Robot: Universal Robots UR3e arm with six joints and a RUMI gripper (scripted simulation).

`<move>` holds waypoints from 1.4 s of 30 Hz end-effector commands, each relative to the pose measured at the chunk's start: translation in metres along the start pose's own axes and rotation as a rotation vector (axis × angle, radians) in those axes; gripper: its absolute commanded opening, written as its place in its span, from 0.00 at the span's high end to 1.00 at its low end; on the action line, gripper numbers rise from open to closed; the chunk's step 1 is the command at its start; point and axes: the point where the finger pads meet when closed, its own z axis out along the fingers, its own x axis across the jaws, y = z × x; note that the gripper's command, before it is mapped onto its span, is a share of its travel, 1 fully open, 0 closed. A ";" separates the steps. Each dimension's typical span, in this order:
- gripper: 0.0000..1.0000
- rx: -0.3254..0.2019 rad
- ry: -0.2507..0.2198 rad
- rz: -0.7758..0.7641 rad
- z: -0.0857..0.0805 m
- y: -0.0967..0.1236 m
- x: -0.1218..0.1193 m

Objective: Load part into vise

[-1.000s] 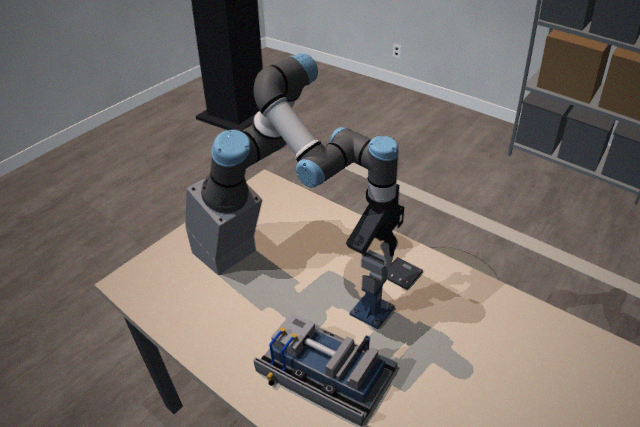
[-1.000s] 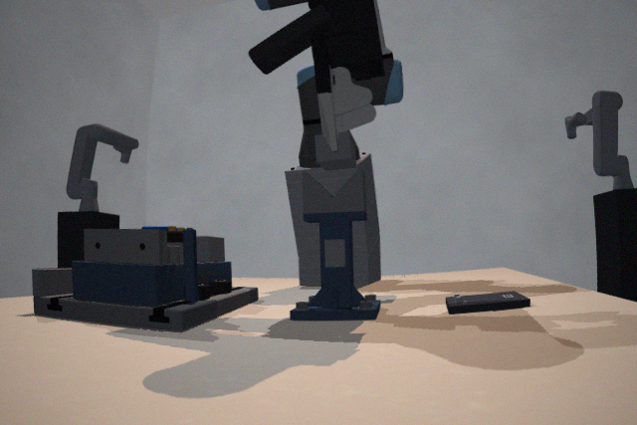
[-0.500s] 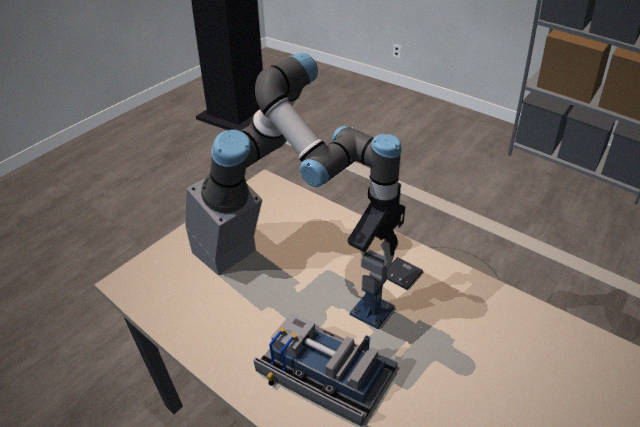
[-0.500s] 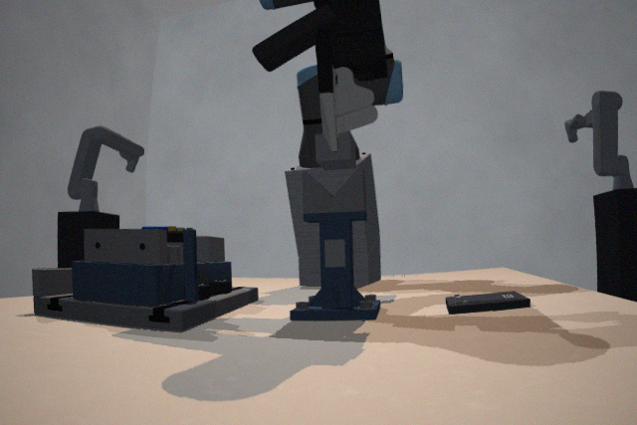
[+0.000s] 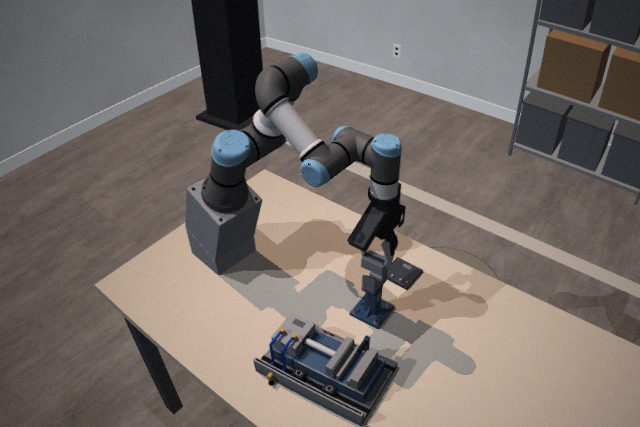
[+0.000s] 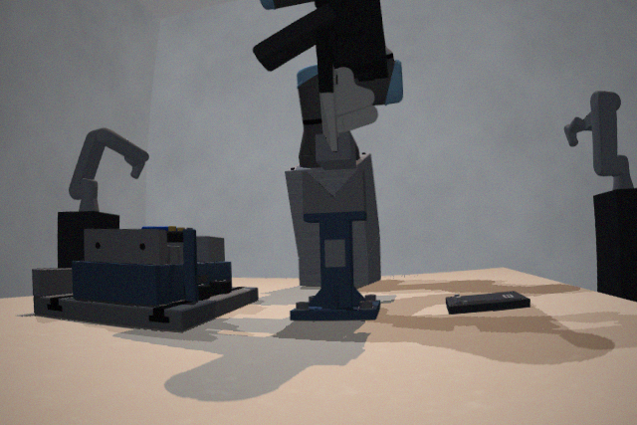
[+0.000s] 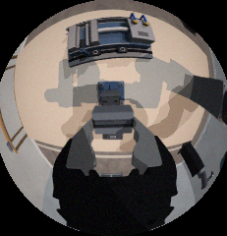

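One open vise (image 5: 319, 361) (image 6: 128, 281) (image 7: 112, 40) on the worktop (image 5: 155, 288) (image 6: 411, 394) (image 7: 36, 93). Above the V-block (image 5: 371, 284) (image 6: 334, 181) (image 7: 111, 96), hand (image 5: 381, 257) (image 6: 334, 146) (image 7: 113, 118) closed on the block (image 5: 373, 263) (image 6: 335, 156) (image 7: 113, 114) near its ends. Probably stiff, weighty, slick metal; best regripped mid-length, leaving an end free.

The top view is looking down from afar, the exterior is facing low across the tabletop (image 5: 542, 339) (image 6: 437, 394) (image 7: 36, 74), the wrist is peering down closer, all sharing the vise (image 5: 364, 368) (image 6: 123, 281) (image 7: 141, 31)
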 end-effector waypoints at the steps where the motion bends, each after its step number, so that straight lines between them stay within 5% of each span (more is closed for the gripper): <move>1: 1.00 0.000 -0.003 0.000 -0.001 0.000 -0.001; 42: 1.00 0.000 -0.003 0.000 -0.005 0.000 -0.001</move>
